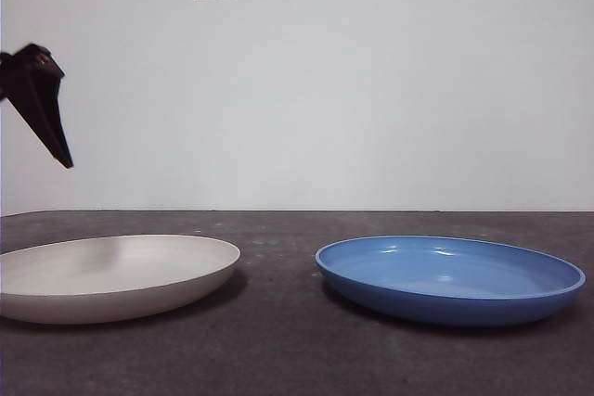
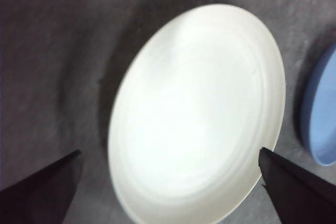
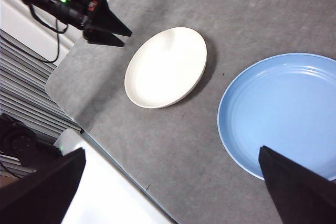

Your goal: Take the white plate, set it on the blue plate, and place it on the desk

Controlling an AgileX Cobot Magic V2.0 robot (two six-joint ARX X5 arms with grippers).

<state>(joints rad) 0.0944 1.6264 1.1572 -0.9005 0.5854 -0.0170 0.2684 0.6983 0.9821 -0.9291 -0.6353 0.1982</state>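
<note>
Hovering above the white plate [image 2: 197,114], the left claw [image 2: 170,182] has its jaws spread wide, one tip to each side of the plate's near rim, and grips nothing. That spread suits a descent onto the rim, which I judge to be the step in hand: the pick has not begun. In the front view this claw [image 1: 42,104] shows as a dark tip high at the side edge, well clear of the plate. The white plate [image 1: 111,275] rests flat on the table [image 1: 278,340], with the blue plate [image 1: 450,277] beside it, the two apart and a strip of bare surface between them. The right claw [image 3: 170,182] waits high over the table, jaws likewise apart and empty, nearer the blue plate [image 3: 283,111]. The low upturned rim offers little purchase; a shallow or off-centre grip could let the plate tilt or slip.
</note>
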